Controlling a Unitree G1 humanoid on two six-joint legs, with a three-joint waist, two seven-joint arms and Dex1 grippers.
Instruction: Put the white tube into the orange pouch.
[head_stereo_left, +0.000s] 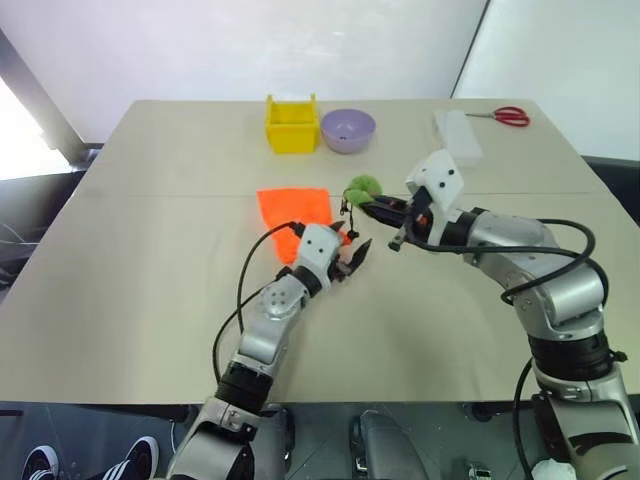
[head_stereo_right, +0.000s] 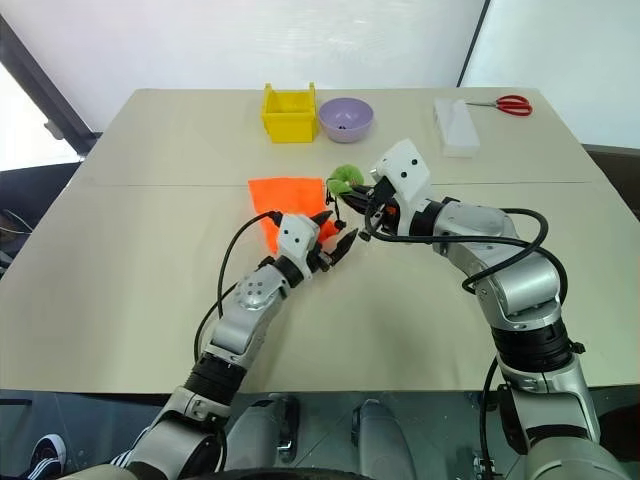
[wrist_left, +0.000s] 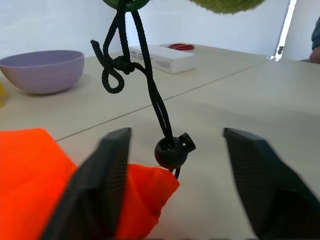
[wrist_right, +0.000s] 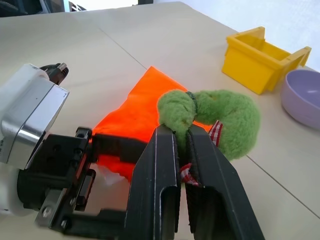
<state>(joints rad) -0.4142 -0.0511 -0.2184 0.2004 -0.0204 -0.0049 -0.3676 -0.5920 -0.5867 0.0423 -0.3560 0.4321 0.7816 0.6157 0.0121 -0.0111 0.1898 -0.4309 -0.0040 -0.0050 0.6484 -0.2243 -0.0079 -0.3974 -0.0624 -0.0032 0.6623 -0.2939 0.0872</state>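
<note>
1. Spanning the whole scene and carrying everything else: wide beige counter (head_stereo_left: 130, 300).
2. Lying flat near the middle of the counter, one corner raised toward the two arms: bright orange flat fabric drawstring pouch (head_stereo_left: 293, 208).
3. Resting at the far right of the counter: long white rectangular box (head_stereo_left: 457, 133), with red-handled scissors (head_stereo_left: 512, 116) just beyond it.
4. Standing at the far edge, side by side and well apart from the pouch: yellow plastic bin (head_stereo_left: 291, 125) and lilac round bowl (head_stereo_left: 347, 130).
5. Hanging over the pouch's right edge, clamped tight on the fuzzy green ball (wrist_right: 225, 117): right gripper (wrist_right: 181, 131).
6. Reaching at the pouch's near corner with fingers spread apart, orange fabric against one finger: left gripper (head_stereo_right: 335, 230).
7. Running down from the ball, knotted partway: dark doubled cord (wrist_left: 150, 85).
8. Sitting on the cord at the pouch's corner, between the left gripper's fingers and touching neither: small black round toggle (wrist_left: 171, 152).
</note>
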